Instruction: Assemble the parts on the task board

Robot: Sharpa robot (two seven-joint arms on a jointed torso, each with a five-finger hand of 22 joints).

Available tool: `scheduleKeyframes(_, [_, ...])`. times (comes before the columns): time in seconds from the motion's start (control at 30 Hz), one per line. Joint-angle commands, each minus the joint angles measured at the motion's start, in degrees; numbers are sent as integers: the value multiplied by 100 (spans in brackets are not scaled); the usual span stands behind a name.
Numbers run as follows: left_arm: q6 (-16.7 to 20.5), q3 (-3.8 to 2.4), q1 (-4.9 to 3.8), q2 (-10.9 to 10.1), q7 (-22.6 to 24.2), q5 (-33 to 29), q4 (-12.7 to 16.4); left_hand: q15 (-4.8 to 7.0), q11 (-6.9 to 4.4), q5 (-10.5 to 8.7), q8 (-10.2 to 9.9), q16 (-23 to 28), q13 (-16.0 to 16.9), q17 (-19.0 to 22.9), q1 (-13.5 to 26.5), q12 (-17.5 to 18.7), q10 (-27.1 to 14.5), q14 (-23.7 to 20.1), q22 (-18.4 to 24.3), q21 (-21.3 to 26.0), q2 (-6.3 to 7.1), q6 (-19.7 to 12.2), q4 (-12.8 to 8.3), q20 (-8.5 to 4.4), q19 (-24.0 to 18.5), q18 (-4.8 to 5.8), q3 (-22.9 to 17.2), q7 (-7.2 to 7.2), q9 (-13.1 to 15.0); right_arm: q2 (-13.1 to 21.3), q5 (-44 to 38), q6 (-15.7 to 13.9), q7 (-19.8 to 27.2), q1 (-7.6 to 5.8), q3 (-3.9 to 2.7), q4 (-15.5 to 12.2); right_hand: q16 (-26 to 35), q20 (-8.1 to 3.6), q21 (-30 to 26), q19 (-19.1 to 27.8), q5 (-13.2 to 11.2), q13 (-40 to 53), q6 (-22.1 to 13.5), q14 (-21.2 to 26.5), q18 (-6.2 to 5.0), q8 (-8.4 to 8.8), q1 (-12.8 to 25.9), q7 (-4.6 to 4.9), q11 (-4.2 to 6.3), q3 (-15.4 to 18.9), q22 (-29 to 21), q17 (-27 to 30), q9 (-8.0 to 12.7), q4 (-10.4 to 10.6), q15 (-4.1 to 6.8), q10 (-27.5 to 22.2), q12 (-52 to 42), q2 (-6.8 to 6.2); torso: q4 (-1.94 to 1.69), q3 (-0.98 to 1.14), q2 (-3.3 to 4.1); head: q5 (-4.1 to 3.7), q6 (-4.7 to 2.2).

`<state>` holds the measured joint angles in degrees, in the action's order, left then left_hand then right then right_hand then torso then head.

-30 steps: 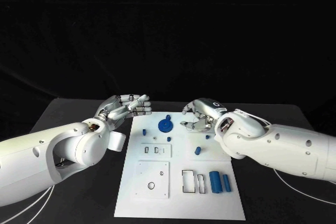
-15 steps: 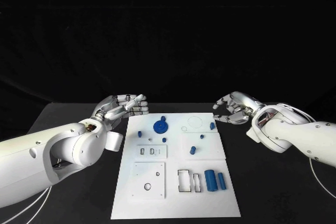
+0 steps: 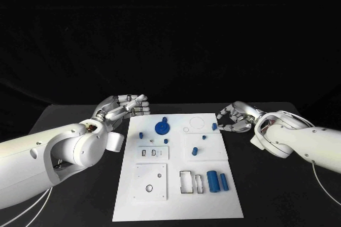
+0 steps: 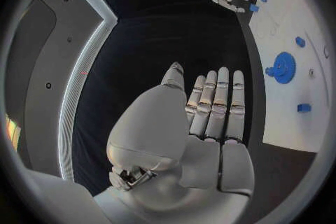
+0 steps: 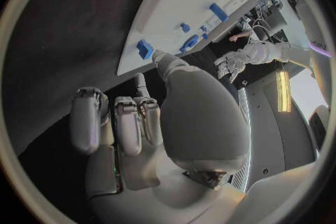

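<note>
head view: white task board (image 3: 179, 197), blue parts (image 3: 162, 127)

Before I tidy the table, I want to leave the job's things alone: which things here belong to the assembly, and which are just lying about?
Belongs to the job:
- task board
- blue gear
- two blue cylinders
- small blue parts
- left robot hand and right robot hand, both holding nothing

Just lying about:
- nothing loose that I can see; the black table merely carries the board

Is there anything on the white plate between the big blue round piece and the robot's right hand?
In the head view, between the blue round piece and the right hand the task board shows an outlined circle and a small blue part near its edge.
</note>
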<state>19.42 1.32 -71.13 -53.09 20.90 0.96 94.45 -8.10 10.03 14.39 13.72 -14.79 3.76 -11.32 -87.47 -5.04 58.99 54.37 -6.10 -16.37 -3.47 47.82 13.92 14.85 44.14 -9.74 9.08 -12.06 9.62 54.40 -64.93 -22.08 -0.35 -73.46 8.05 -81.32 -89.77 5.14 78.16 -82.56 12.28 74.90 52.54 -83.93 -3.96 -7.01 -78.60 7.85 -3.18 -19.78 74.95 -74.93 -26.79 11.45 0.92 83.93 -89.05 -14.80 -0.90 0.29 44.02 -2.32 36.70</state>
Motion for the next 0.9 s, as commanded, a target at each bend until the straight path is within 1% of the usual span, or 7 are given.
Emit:
scheduleKeyframes(0.03, [-124,-3,-3,17,50,-11,0,-35,36,-37,-26,24,6,-9,33,35,-9,-15,5,28,-23,13,-8,-3,49,-70,30,-33,-7,-77,-45,146,41,36,1,71,-23,-2,-28,39,9,1395,-48,-607,33,29,-70,2,7,6,266,-1507,12,-40,-1,519,18,22,0,-7,8,8,12])
scheduleKeyframes(0.23, [-129,-3,-3,20,49,-11,-3,-35,36,-37,-26,24,6,-9,33,35,-9,-15,5,28,-23,13,-8,-3,49,-70,30,-33,-7,-201,-76,143,10,83,1,218,-23,2,-34,42,22,1398,-62,-607,31,36,-85,11,-1,8,260,-1507,21,-50,-6,521,15,29,-6,-15,7,5,31])
scheduleKeyframes(0.47, [-128,-3,-3,7,46,-11,-1,-35,36,-37,-26,24,6,-9,33,35,-9,-15,5,28,-23,13,-8,-3,49,-70,30,-33,-7,-294,-85,143,-1,130,1,313,-23,13,-29,35,66,1403,-72,-607,34,40,-138,25,-15,-12,271,-1507,43,-83,-20,524,10,64,10,-14,-2,18,65])
scheduleKeyframes(0.57, [-128,-3,-3,-1,42,-11,0,-35,36,-37,-26,24,6,-9,33,35,-9,-15,5,28,-23,13,-8,-3,49,-70,30,-33,-7,-341,-86,121,0,153,0,349,-23,20,-30,33,88,1410,-49,-607,34,28,-179,30,-19,-51,274,-1507,56,-108,-26,530,3,103,12,-11,-3,30,75])
scheduleKeyframes(0.73, [-127,-3,-3,-1,35,-11,0,-35,36,-36,-27,32,7,-14,22,42,-4,-13,13,35,-27,15,-9,-2,52,-71,39,-32,-7,-376,-87,114,0,164,0,374,-23,24,-27,26,124,1422,44,-607,34,-15,-287,24,-15,-204,287,-1507,83,-200,-25,539,-9,168,-1,-14,-3,20,79])
scheduleKeyframes(0.77, [-126,-3,-3,0,34,-11,-1,-35,36,-36,-27,32,7,-14,22,42,-4,-13,13,35,-27,15,-9,-2,52,-71,39,-32,-7,-381,-85,116,0,165,0,376,-23,23,-26,25,127,1424,67,-607,35,-24,-310,21,-12,-251,290,-1507,90,-225,-23,541,-11,178,-1,-16,-4,23,84])
scheduleKeyframes(0.9, [-120,-3,-3,-2,29,-11,-2,-35,36,-36,-27,32,7,-14,22,42,-4,-13,13,35,-27,15,-9,-2,52,-71,39,-32,-7,-404,-111,128,-1,168,0,366,-23,17,-14,14,71,1444,146,-607,39,-54,-351,11,-3,-418,311,-1507,117,-309,-15,556,-30,186,7,-13,-5,36,82])
